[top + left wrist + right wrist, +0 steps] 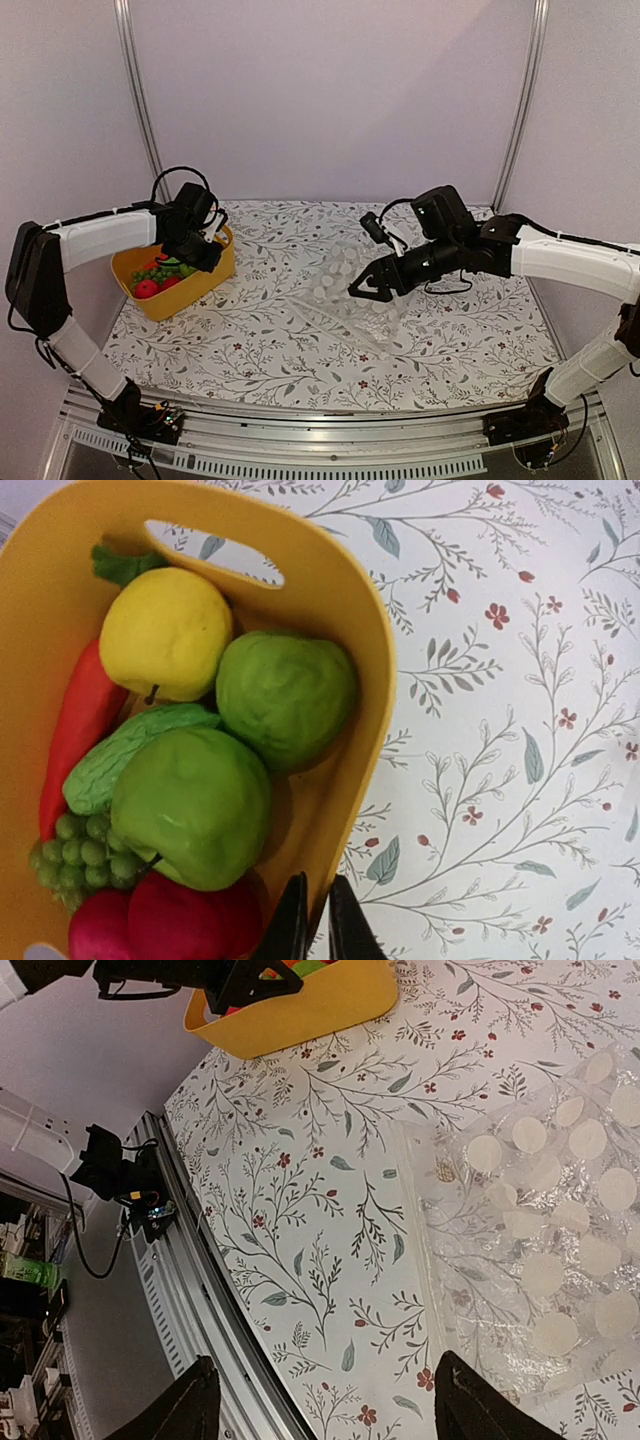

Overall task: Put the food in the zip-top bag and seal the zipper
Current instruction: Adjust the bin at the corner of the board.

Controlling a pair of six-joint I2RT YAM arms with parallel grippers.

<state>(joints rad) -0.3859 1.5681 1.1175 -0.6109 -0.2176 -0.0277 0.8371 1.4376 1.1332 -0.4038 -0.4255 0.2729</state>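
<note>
None of the food (285, 695) has gone over yet. It all lies in the yellow tub (365, 680), at the left of the top view: a yellow piece (165, 630), a carrot (75, 730), a cucumber (125, 755), a bumpy green cluster (85, 850), red pieces (170, 920) and two round green ones.

My left hand (318, 930) sits at the bottom of its own view, its two parts drawn almost together. It looks to me as if it pinches the tub's wall rather than any piece of food.

My right hand (330, 1410) is spread wide with nothing in it, hovering above the zip-top bag (560, 1260). The bag lies flat and crumpled just right of centre in the top view. I cannot pick out the zipper or tell whether the mouth is parted.

I judge this to be the very start. Next, I think, the bag's mouth must be found and held apart, and the food brought over to it.

The desk (330, 1210) wears a white cloth printed with leafy sprigs. A metal rail (200, 1290) runs along its edge, and plain pale walls with metal uprights (135, 100) close it in.
</note>
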